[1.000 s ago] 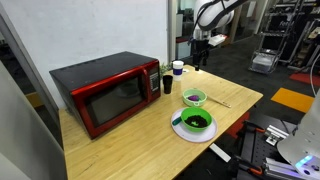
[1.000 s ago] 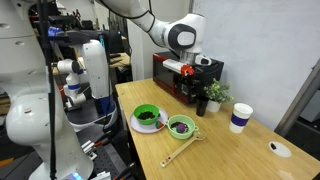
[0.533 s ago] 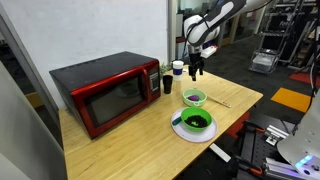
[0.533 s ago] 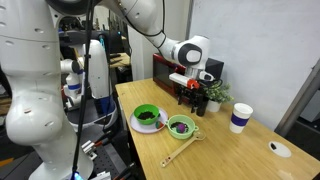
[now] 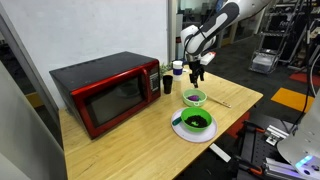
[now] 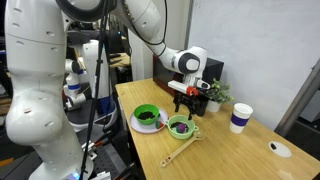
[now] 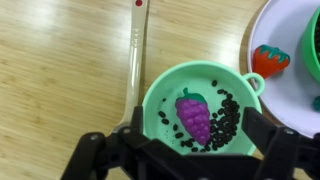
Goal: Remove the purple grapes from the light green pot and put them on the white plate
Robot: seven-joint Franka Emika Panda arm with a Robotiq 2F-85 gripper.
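Observation:
The light green pot (image 7: 165,90) holds the purple grapes (image 7: 193,113) and scattered black beans. My gripper (image 7: 185,150) is open, its fingers spread on either side of the pot's near half, above it. In both exterior views the gripper (image 5: 197,72) (image 6: 185,103) hangs just above the pot (image 5: 194,98) (image 6: 181,127). The white plate (image 5: 205,134) (image 6: 137,126) (image 7: 275,40) lies beside the pot and carries a darker green bowl (image 5: 195,121) (image 6: 147,115) and a red strawberry (image 7: 268,58).
A red microwave (image 5: 105,90) stands at the back of the wooden table. A white cup (image 5: 178,67) (image 6: 240,118), a black cup (image 5: 167,84) and a small plant (image 6: 215,95) stand near it. A long pale wooden utensil (image 7: 135,60) lies beside the pot.
The arm has come almost straight down, so the open gripper now hangs just over the light green pot.

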